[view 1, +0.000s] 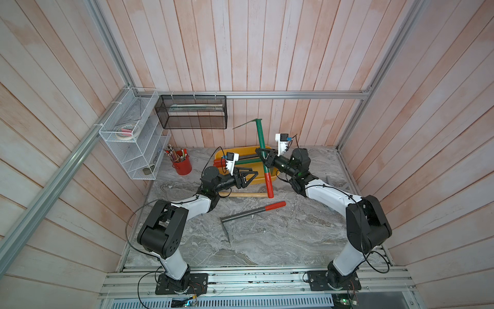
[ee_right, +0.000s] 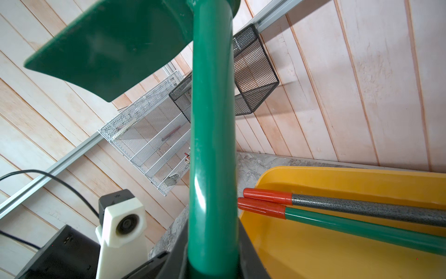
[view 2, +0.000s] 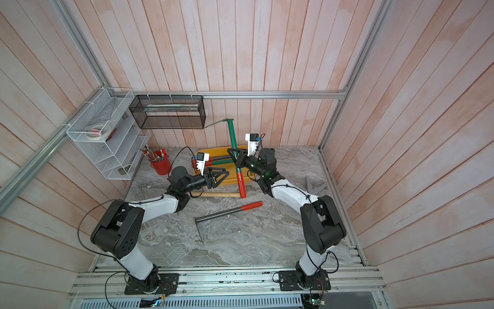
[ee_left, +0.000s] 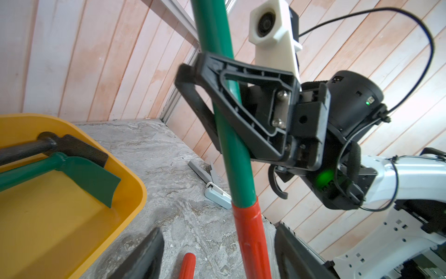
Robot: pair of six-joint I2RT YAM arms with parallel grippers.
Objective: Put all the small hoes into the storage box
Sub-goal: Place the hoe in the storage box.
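Four red-gripped tools show: two green-shafted, the upright hoe (view 1: 261,139) and the green hoe (ee_right: 362,228) lying in the storage box (view 1: 238,149), and two grey-shafted, the boxed grey tool (ee_right: 362,208) and the loose grey tool (view 1: 251,212) on the bench (view 1: 267,246). There is one each of that box, wooden handle (view 1: 246,194), red pot (view 1: 183,167), black mesh basket (view 1: 192,112) and white wire rack (view 1: 128,139); robot arms number two, the left arm (view 1: 187,206) and the right arm (view 1: 328,194)
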